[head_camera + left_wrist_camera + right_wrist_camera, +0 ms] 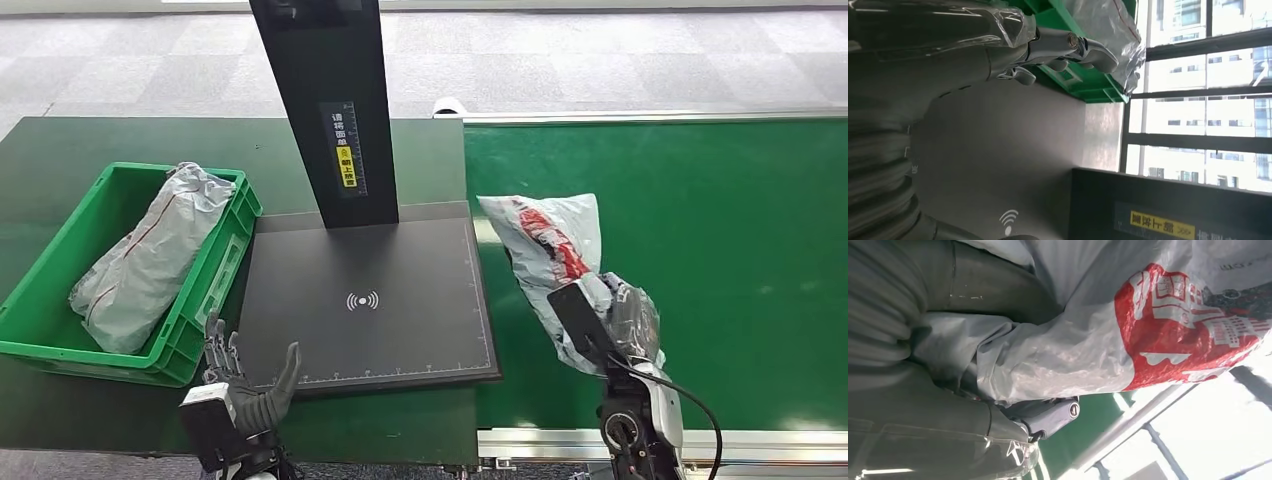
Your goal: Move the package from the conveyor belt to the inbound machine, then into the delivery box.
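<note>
Green conveyor belting (720,250) lies below the crumpled white-and-red plastic package (548,250), which the right hand (625,325) is gripping at its near end after lifting it, with a move toward the black scanner platform (370,300) likely next, while the left hand (245,385) is hovering empty, fingers spread.

There are two packages: one white with red print (548,250) held above the green belt (720,250), one grey (150,255) inside the single green box (60,350). One black scanner plate (370,300) lies between them. Two robot hands are visible, left hand (245,385) and right hand (625,320).
</note>
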Controlling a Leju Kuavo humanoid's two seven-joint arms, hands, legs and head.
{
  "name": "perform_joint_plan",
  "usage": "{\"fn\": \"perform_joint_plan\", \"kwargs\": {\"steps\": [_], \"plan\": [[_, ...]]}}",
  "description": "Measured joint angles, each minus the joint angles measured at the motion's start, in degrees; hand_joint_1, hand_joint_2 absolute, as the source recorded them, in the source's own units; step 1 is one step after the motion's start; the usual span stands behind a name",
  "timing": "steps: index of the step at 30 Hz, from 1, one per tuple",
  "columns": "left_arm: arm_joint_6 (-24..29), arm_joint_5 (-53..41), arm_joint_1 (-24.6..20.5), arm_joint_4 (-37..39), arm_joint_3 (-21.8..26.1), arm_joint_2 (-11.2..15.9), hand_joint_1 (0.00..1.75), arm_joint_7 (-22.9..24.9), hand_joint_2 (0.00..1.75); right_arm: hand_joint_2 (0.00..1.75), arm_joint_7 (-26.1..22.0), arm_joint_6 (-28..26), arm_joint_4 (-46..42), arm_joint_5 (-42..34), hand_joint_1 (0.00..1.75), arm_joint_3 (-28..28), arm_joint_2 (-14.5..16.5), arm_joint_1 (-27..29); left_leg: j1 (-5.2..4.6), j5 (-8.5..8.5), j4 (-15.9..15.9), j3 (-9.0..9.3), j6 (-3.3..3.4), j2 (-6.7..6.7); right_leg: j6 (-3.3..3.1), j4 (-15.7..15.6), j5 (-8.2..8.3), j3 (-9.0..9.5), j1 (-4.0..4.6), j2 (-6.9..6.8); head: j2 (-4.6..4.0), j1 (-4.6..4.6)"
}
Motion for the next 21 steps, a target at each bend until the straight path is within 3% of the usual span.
{"fn": "perform_joint_plan", "kwargs": {"steps": [6,11,13,15,16,17,21], "plan": [[0.04,-0.89,0.16,-0.17,2.61,-1.15,0.0,0.0,1.75,1.75,0.12,1.47,-5.64,0.74,1.75,9.96,2.11,0.33,-0.01,0.0,0.0,0.02,0.0,-0.04,0.0,-0.01,0.0,0.02,-0.01,-0.02,0.0,-0.02],[0.04,0.62,-1.01,1.01,2.78,-1.27,0.0,0.0,1.75,1.75,1.93,5.03,-3.85,-0.85,1.75,16.35,2.77,-1.67,0.0,0.01,0.0,0.06,0.0,-0.02,0.0,-0.01,0.02,0.02,-0.01,0.02,0.0,-0.02],[0.04,1.2,-1.46,1.48,2.73,-1.26,0.0,0.0,1.75,1.75,2.55,5.65,-2.75,-1.04,1.27,18.18,2.98,-2.36,0.0,0.01,0.0,0.05,0.0,-0.07,0.0,0.0,0.02,0.02,0.0,-0.01,0.0,-0.02],[0.04,2.08,-1.9,2.04,2.49,-1.18,0.0,0.0,1.75,1.75,3.64,6.26,-1.15,-1.31,0.4,19.44,3.09,-3.23,0.0,0.01,0.0,0.04,0.0,-0.08,0.0,0.0,0.02,0.02,0.0,-0.02,0.0,-0.03],[0.04,2.56,-2.18,2.39,2.22,-1.08,0.0,0.0,1.75,1.75,4.19,6.54,-0.09,-1.6,0.15,19.9,3.13,-3.68,0.0,0.01,0.0,0.04,0.0,-0.07,0.0,0.0,0.02,0.02,0.0,-0.01,0.0,-0.03],[0.04,2.86,-2.5,2.77,1.86,-0.98,0.0,0.0,1.75,1.75,4.52,6.72,1.09,-2.12,0.0,20.29,3.17,-4.07,0.0,0.01,0.0,0.04,0.0,-0.06,0.0,0.0,0.02,0.02,0.0,-0.01,0.0,-0.02],[0.04,3.13,-4.03,4.54,0.51,-0.64,0.0,0.0,1.75,1.75,2.52,6.75,5.67,-6.2,0.0,20.85,3.76,-5.24,-0.01,0.01,0.01,0.04,0.0,-0.06,0.0,-0.01,0.02,0.02,-0.01,-0.01,0.0,-0.01]]}}
